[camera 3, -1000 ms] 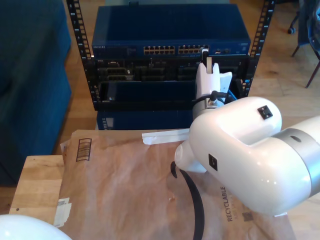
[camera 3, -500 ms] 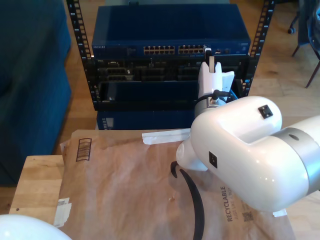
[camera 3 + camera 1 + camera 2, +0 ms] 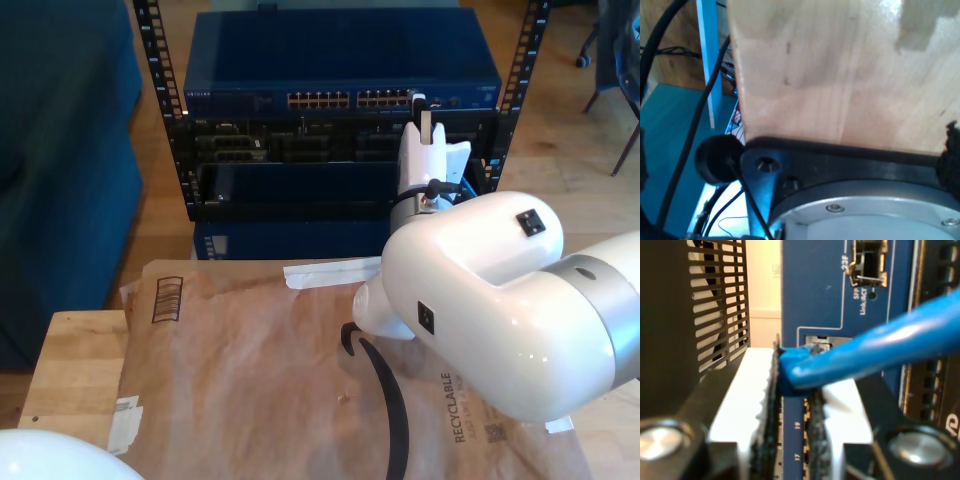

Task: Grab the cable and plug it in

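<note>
Behind the paper-covered table (image 3: 250, 380), our second gripper (image 3: 792, 405) held the blue cable (image 3: 865, 352) clamped tight, right at the switch (image 3: 340, 60) port edge, little free room. Our first gripper was open.

glossy cable (image 3: 880, 347); matt paper (image 3: 260, 370)

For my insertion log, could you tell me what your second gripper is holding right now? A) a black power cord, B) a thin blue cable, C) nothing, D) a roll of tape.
B: my second gripper is shut on the blue cable, right at the blue switch.
</note>
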Robot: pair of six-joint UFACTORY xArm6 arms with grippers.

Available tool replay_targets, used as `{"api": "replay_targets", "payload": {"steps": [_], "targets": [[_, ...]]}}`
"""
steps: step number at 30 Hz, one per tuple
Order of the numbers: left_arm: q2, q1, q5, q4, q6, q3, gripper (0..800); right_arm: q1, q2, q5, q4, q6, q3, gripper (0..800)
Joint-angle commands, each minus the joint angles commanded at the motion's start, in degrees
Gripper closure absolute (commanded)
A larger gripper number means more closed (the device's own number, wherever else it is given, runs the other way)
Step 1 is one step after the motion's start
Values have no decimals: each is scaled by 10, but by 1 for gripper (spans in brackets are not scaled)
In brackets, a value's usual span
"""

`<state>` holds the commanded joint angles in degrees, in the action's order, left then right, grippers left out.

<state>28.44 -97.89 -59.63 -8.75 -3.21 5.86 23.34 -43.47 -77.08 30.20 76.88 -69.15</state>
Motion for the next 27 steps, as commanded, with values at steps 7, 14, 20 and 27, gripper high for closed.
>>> {"api": "replay_targets", "payload": {"steps": [7,14,20,27], "targets": [[0,0,0,0,0,0,1,-1,-3,2,-1,0,-4,800],[0,0,0,0,0,0,1,-1,-11,3,-3,-1,-4,800],[0,0,0,0,0,0,1,0,-11,4,-3,-7,-8,800],[0,0,0,0,0,0,1,1,-12,4,-4,-7,-8,800]]}}
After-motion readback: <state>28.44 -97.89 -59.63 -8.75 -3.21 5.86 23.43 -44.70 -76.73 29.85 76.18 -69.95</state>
